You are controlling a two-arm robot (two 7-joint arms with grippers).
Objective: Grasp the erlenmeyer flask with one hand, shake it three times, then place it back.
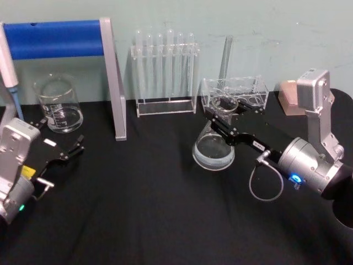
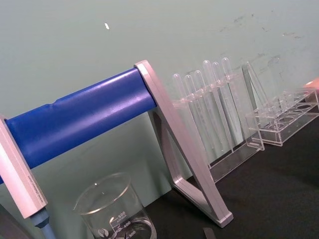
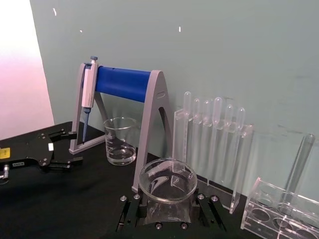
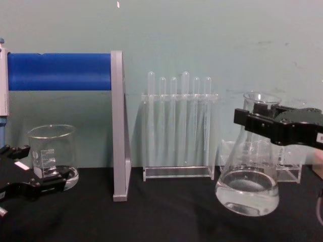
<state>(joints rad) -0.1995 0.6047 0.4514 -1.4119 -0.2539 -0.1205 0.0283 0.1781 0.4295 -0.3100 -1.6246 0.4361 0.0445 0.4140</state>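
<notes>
The erlenmeyer flask (image 1: 214, 150) is clear glass with a little liquid in its wide base, and it is held right of centre above the black table. My right gripper (image 1: 223, 106) reaches in from the right and is shut on the flask's neck just under the flared rim. The chest view shows the flask (image 4: 248, 189) slightly tilted, with the black jaws of my right gripper (image 4: 260, 120) across its neck; its base is off the table. In the right wrist view the flask rim (image 3: 168, 180) sits between the fingers. My left gripper (image 1: 63, 139) rests open at the far left, near a beaker.
A glass beaker (image 1: 58, 105) stands at the back left beside a blue-barred pipette stand (image 1: 113, 83) holding a pipette (image 1: 8, 66). A test tube rack (image 1: 164, 72) is at the back centre. A low clear rack (image 1: 234, 94) stands just behind the flask.
</notes>
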